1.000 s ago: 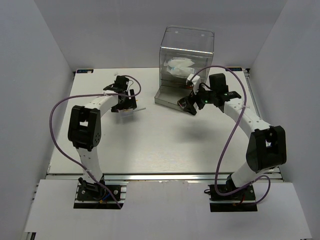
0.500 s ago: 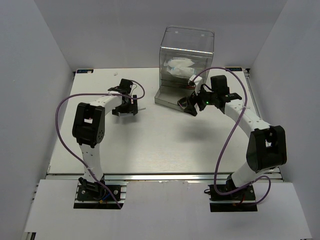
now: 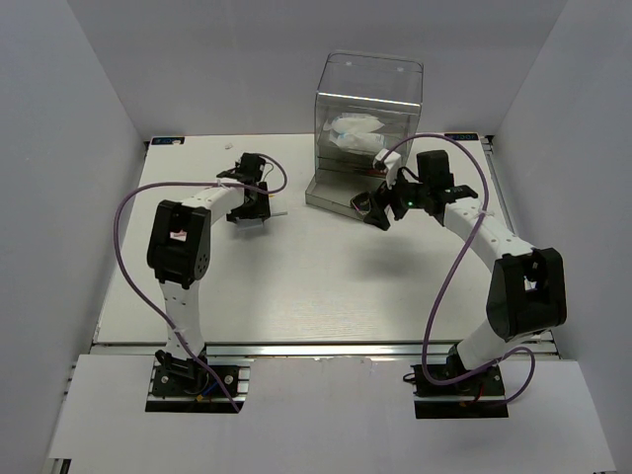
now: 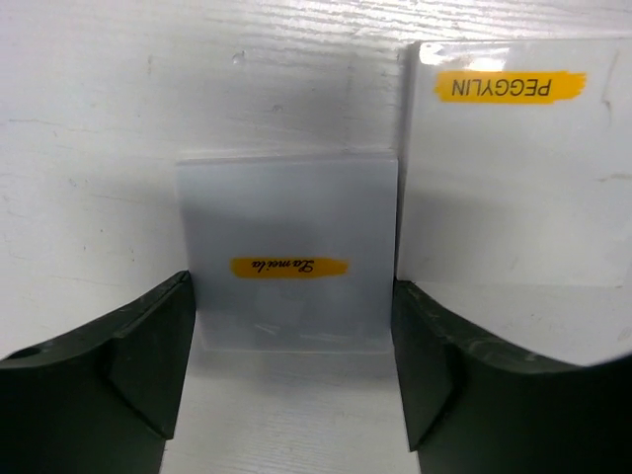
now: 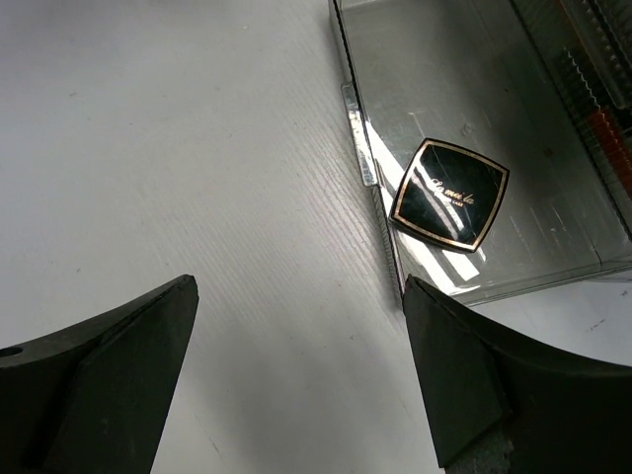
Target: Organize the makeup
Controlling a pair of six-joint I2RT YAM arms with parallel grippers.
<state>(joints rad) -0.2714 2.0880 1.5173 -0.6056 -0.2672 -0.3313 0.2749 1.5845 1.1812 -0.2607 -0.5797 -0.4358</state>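
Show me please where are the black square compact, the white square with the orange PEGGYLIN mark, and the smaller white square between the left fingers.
black square compact [image 5: 449, 195]: right wrist view, lid centre.
PEGGYLIN square [image 4: 513, 178]: left wrist view, blank middle.
smaller white square [image 4: 288, 217]: left wrist view, above its orange mark.

Bright, even overhead light throughout; glare streaks the clear drawer [image 5: 474, 148], and both wrist views' dark foregrounds blur.

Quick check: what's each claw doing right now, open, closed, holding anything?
Left claw: open, straddling a white flat square, not gripping it.
Right claw: open, empty, beside the black compact.
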